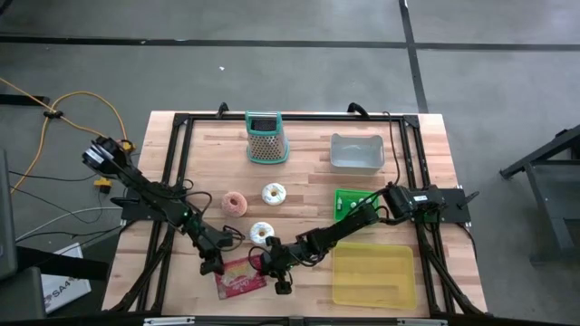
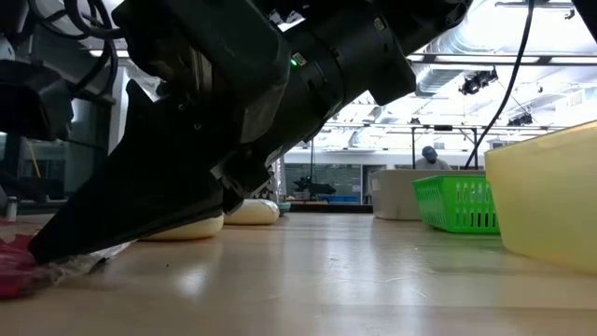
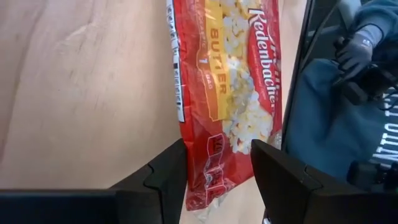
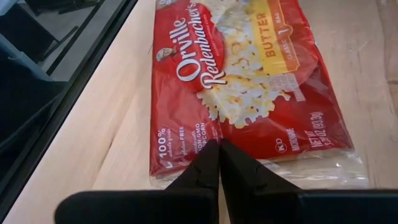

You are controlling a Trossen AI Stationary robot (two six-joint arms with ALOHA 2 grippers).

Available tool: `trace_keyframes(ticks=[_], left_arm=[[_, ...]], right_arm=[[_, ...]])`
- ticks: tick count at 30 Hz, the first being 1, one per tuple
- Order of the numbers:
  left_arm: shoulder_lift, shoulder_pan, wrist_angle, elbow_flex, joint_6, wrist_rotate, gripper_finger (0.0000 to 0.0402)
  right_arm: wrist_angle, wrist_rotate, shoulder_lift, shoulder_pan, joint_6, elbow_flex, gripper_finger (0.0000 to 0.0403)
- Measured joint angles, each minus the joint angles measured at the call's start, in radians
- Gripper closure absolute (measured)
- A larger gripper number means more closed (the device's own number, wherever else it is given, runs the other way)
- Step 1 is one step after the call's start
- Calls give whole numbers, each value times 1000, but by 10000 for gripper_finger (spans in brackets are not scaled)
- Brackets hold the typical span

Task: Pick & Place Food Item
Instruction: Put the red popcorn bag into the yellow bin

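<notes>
Popcorn bag: a red Orville Redenbacher's butter popcorn bag [image 1: 241, 278] is lying flat on the wooden table [image 1: 299, 181], near the front edge, left of centre.
Left gripper [image 3: 219, 168]: it is sitting low at the bag's left end, its fingers [image 3: 163, 176] part open with the end of the bag between them; whether they are touching it cannot be told.
Right gripper [image 4: 219, 163]: it is reaching across from the right to the bag's right end, its fingers [image 4: 202, 168] pressed tight together at the bag's clear sealed edge, gripping it.
Donuts: a pink one [image 1: 235, 202] and two white ones [image 1: 273, 193] [image 1: 262, 232] are lying behind the bag.
Containers: a yellow bin [image 1: 374, 274] is standing at front right, a green basket [image 1: 349, 201] behind it, a clear tub [image 1: 356, 152] and a teal grater [image 1: 266, 138] at the far edge.
</notes>
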Motion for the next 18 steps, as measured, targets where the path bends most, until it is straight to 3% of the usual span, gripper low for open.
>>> trace_keyframes(ticks=[5, 10, 18], left_arm=[[82, 0, 93, 0, -2, 17, 232], [207, 0, 279, 6, -9, 98, 232], [229, 2, 315, 5, -12, 109, 232]], right_arm=[[1, 0, 0, 0, 0, 0, 401], [1, 0, 0, 0, 0, -1, 401], [1, -1, 0, 0, 0, -1, 401]])
